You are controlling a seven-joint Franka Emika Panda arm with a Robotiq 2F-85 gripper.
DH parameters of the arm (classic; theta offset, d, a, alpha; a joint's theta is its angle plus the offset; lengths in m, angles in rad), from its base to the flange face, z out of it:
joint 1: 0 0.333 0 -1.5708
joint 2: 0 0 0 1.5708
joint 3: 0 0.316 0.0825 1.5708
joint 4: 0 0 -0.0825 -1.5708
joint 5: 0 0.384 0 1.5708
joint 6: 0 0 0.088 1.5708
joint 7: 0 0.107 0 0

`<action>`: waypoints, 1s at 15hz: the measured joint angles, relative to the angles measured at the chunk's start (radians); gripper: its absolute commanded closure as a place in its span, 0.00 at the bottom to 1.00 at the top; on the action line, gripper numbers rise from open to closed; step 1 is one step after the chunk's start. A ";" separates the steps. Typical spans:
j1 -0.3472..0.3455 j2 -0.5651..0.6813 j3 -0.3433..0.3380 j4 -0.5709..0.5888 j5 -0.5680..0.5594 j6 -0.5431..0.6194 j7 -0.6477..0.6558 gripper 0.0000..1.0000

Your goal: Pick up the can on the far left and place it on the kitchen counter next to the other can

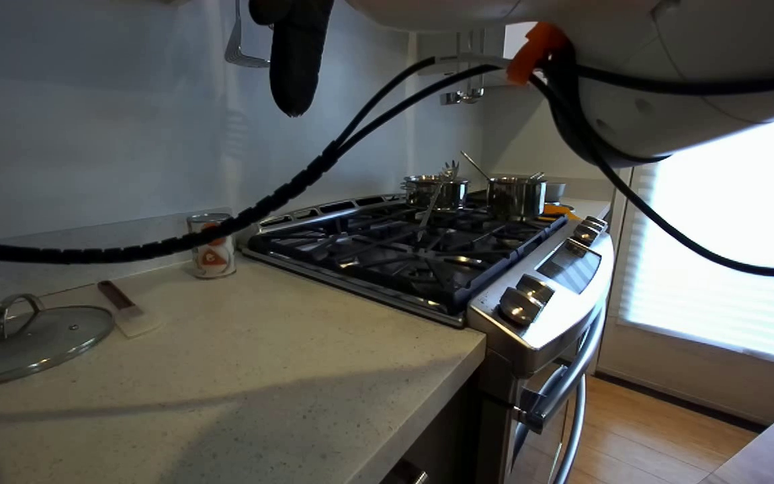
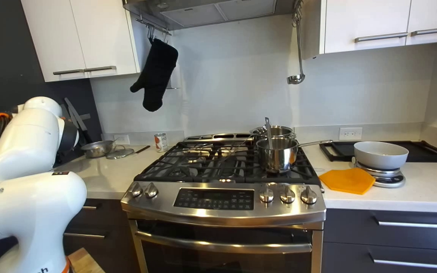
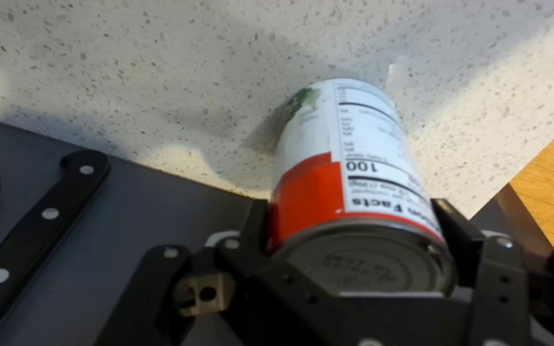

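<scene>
In the wrist view, a can [image 3: 354,173] with a white and red label lies between the fingers of my gripper [image 3: 351,211]. Both fingers press against its sides near its close metal end. Its far end points down at the speckled kitchen counter [image 3: 161,96]; I cannot tell whether it touches. In the exterior views the gripper and this can are out of view or hidden by the arm. The other can [image 1: 213,262], white with an orange-red mark, stands upright on the counter [image 1: 259,376] beside the stove. It also shows in an exterior view [image 2: 161,142].
A glass pot lid [image 1: 31,343] and a spatula [image 1: 121,302] lie on the counter. A steel pan [image 2: 98,148] stands behind the arm. The gas stove [image 2: 224,212] holds pots. An oven mitt [image 2: 157,72] hangs above. A black knife handle [image 3: 41,235] is on a dark panel [image 3: 137,250].
</scene>
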 measured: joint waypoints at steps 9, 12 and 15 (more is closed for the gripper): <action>-0.038 -0.156 -0.024 -0.183 -0.004 0.222 0.295 0.42; -0.069 -0.233 -0.023 -0.318 0.003 0.258 0.396 0.42; -0.095 -0.300 -0.019 -0.452 0.015 0.273 0.496 0.42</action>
